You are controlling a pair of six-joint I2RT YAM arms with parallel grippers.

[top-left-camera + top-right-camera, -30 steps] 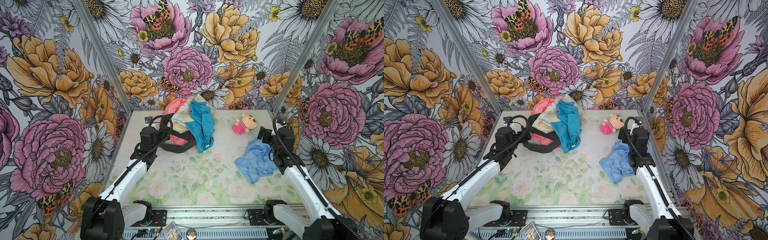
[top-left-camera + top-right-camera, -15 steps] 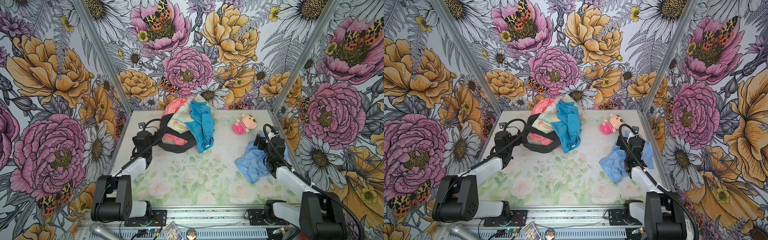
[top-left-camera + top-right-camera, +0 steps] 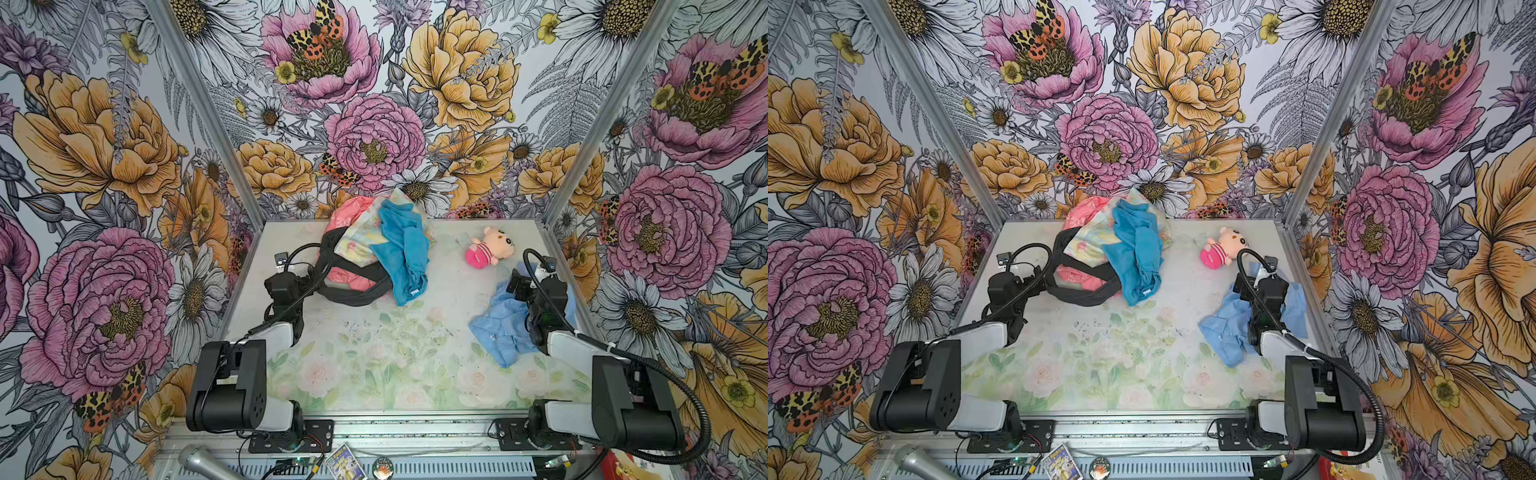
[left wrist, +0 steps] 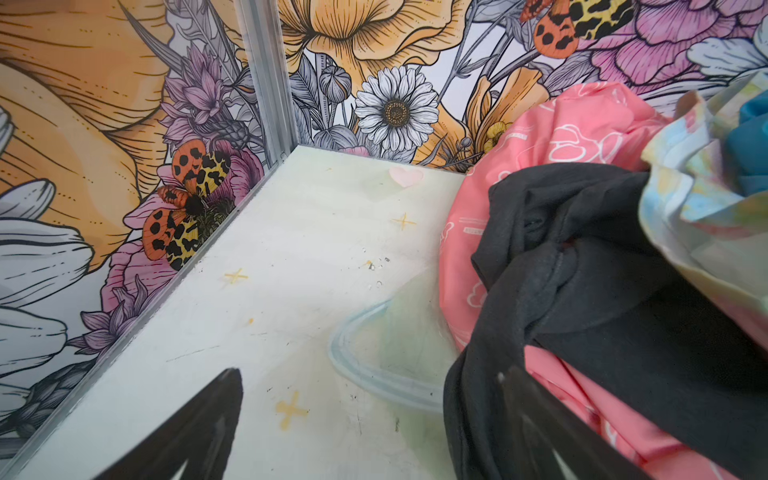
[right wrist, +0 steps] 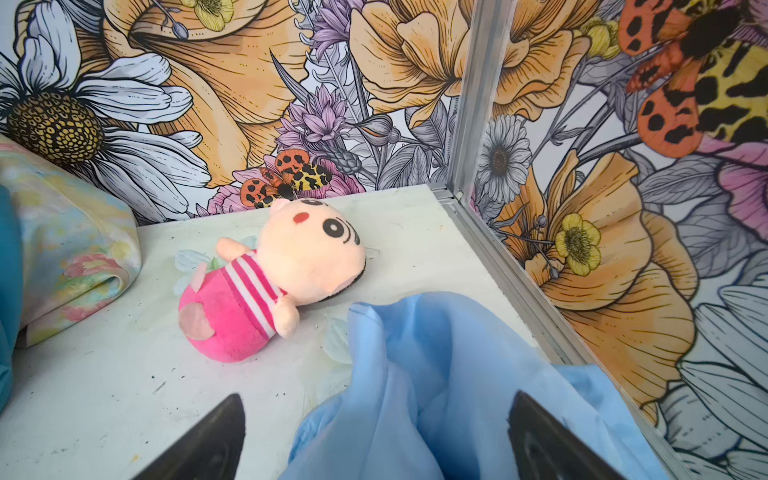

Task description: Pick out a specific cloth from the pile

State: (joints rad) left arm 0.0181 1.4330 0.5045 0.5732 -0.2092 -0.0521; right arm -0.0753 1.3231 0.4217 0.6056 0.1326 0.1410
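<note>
cloth (image 3: 500,332): light blue, thin, crumpled on counter (image 3: 374,357), apart from pile (image 3: 374,257) | right gripper (image 5: 378,397): spread wide over it | left gripper (image 4: 369,373): spread wide, empty

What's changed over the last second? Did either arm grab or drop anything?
Both arms folded back toward their bases, drawing the left gripper and right gripper slightly toward the near edge. Nothing was gripped or released; both jaws stayed open. The cloth, the pile and the plush toy lie where they were.
</note>
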